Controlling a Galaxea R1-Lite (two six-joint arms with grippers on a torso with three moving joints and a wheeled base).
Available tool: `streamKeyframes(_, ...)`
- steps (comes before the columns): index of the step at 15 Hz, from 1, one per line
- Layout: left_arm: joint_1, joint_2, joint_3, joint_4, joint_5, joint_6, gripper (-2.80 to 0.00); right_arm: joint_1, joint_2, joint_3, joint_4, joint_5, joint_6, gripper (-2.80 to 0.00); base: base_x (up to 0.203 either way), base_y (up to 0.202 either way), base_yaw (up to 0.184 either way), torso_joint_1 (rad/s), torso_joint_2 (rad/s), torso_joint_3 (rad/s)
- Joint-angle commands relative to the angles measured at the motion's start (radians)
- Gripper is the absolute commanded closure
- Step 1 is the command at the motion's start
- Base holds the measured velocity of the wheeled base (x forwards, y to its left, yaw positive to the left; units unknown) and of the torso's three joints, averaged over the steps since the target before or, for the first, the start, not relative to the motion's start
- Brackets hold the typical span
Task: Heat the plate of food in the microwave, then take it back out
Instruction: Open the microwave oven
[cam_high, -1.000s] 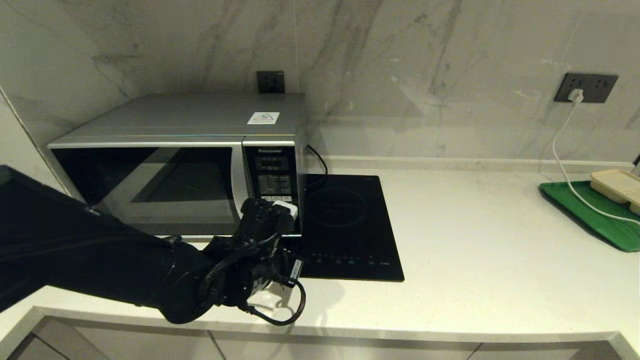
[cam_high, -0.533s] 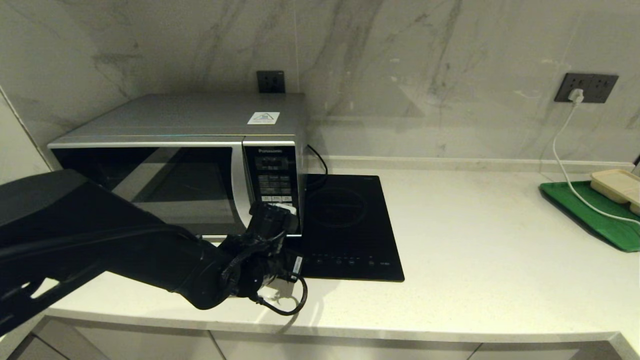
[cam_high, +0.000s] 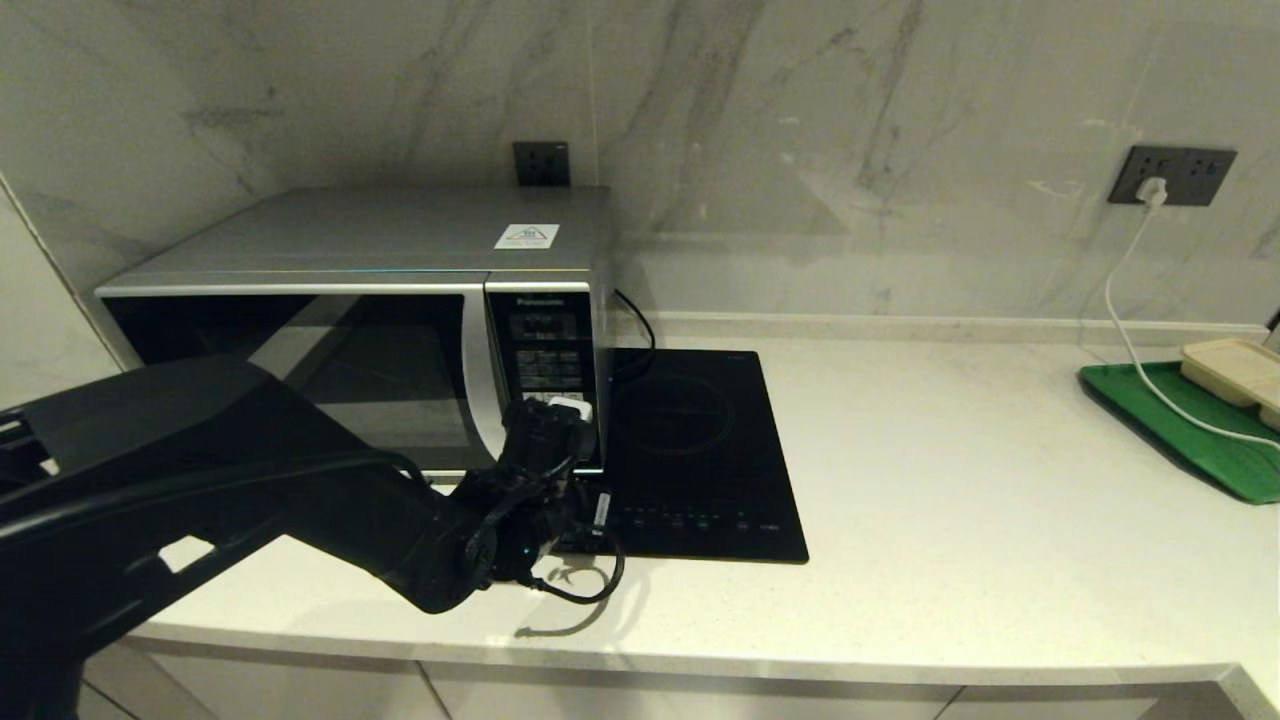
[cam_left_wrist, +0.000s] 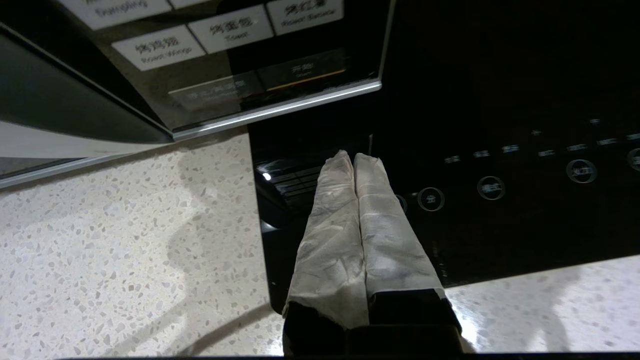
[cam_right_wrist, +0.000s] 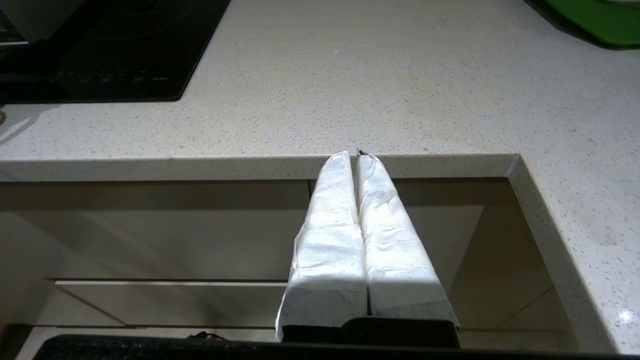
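Observation:
The silver microwave (cam_high: 380, 300) stands at the left of the counter with its dark glass door closed. The plate of food is out of view. My left gripper (cam_high: 568, 410) is shut and empty, its white-wrapped tips close in front of the bottom of the black keypad panel (cam_high: 545, 350). In the left wrist view the left gripper (cam_left_wrist: 354, 157) sits just below the keypad's lowest buttons (cam_left_wrist: 300, 70), over the near-left corner of the hob, apart from the panel. My right gripper (cam_right_wrist: 352, 156) is shut and empty, parked below the counter's front edge.
A flat black induction hob (cam_high: 700, 450) lies right beside the microwave. At the far right a green tray (cam_high: 1190, 425) carries a beige compartment tray (cam_high: 1235, 368), with a white cable (cam_high: 1130, 330) running down from the wall socket.
My left forearm has swung up and to the right and the wrist has sunk nearer the counter. The shut gripper tips have stayed by the keypad's lower edge.

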Motion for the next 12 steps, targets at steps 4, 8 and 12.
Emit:
streamKeyframes(4, 0.006, 0.024, -0.012, -0.006, 0.004, -0.005, 0.00, 0.000, 0.001, 0.000, 0.001, 0.000, 0.001, 0.00, 0.000, 0.000, 0.000, 0.000, 0.00, 0.000)
streamKeyframes(8, 0.007, 0.034, -0.010, -0.074, 0.005, 0.007, 0.00, 0.000, 0.001, 0.000, 0.001, 0.000, 0.001, 0.00, 0.000, 0.000, 0.000, 0.000, 0.00, 0.000)
streamKeyframes(12, 0.010, 0.035, -0.009, -0.076, 0.005, 0.006, 0.00, 0.000, 0.001, 0.000, 0.001, 0.000, 0.000, 0.00, 0.000, 0.000, 0.000, 0.000, 0.00, 0.000)
